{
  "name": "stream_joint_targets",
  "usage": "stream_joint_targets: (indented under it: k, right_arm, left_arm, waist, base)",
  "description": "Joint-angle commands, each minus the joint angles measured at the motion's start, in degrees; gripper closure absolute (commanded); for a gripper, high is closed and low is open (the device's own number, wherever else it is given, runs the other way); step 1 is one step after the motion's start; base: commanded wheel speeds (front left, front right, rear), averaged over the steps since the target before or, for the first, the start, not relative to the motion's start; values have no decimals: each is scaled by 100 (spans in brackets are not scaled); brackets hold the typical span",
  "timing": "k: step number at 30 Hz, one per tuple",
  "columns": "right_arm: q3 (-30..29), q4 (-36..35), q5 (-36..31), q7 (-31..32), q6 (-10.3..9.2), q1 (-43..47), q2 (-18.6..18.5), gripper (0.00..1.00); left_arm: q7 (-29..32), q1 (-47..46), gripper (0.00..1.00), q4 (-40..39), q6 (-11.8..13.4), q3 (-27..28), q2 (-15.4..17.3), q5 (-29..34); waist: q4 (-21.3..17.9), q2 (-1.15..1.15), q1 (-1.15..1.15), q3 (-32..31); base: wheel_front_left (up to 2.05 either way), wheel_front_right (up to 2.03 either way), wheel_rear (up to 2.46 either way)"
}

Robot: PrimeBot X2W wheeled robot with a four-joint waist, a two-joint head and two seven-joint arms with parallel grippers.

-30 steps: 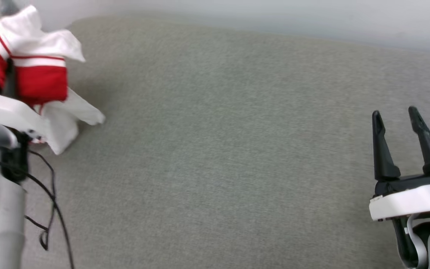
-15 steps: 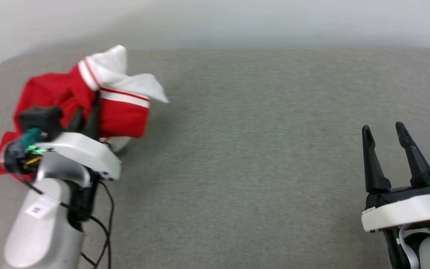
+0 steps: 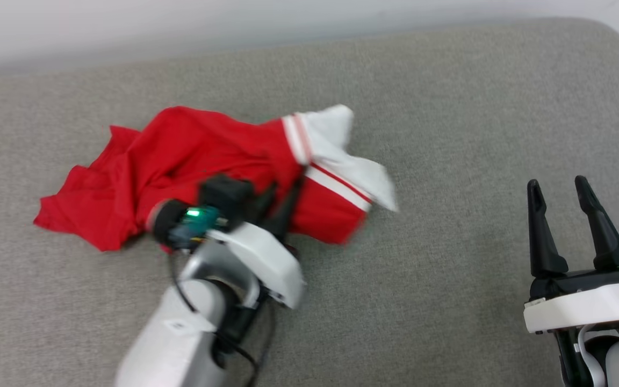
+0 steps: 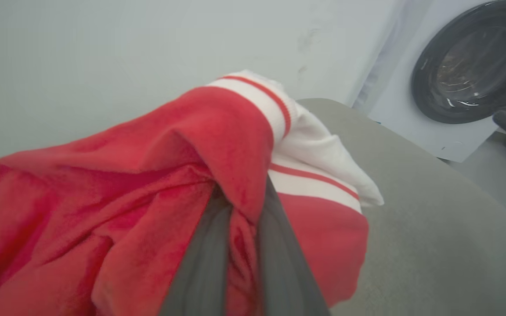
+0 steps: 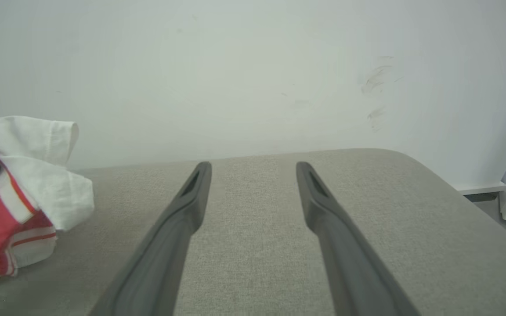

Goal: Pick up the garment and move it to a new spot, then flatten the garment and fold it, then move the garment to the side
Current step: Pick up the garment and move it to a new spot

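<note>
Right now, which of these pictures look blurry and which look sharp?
Head view: the garment and left claw are smeared, the right claw crisp. Left wrist view: its fingers are soft, too close to focus. Right wrist view: sharp, evenly lit, no glare.

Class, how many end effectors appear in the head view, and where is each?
2. The left end effector grips the garment left of centre; the right end effector stands open at the lower right, over the grey surface.
</note>
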Motion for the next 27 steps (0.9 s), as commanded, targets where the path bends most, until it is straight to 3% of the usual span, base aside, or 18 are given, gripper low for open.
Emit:
stream_joint_targets:
  k: [1,9,16,17,18,19,27]
  right_arm:
    - [-13,-8,11,-42,-6,-10,13,0]
    - [23,18,25,-117,-6,-237,12,0]
    - [-26,99,-47,-157,-6,-314,12,0]
    - [-35,107,-62,-152,-6,-312,12,0]
    - [-38,126,-74,-147,-6,-305,12,0]
    - [-43,138,-92,-142,-6,-290,12,0]
    - [-98,132,-227,57,-6,-63,11,0]
  left_arm:
    - [28,-59,100,-35,-65,-151,-90,54]
    - [286,145,100,416,-298,-987,-251,197]
    - [218,208,100,897,-350,-1230,-204,264]
    - [190,190,65,944,-367,-1275,-200,285]
    - [130,172,38,955,-375,-1300,-208,304]
    - [43,156,0,954,-381,-1312,-223,324]
    - [-1007,213,0,755,-178,-1225,-328,462]
  waist:
    - [-71,0,0,159]
    - [-45,0,0,550]
    - [42,0,0,580]
    - [62,0,0,553]
    - [84,0,0,513]
    - [107,0,0,462]
    - [389,0,0,-116]
  base:
    - [0,0,0]
    - [0,0,0]
    - [0,0,0]
    - [0,0,0]
    - [0,0,0]
    - [0,0,0]
    - [0,0,0]
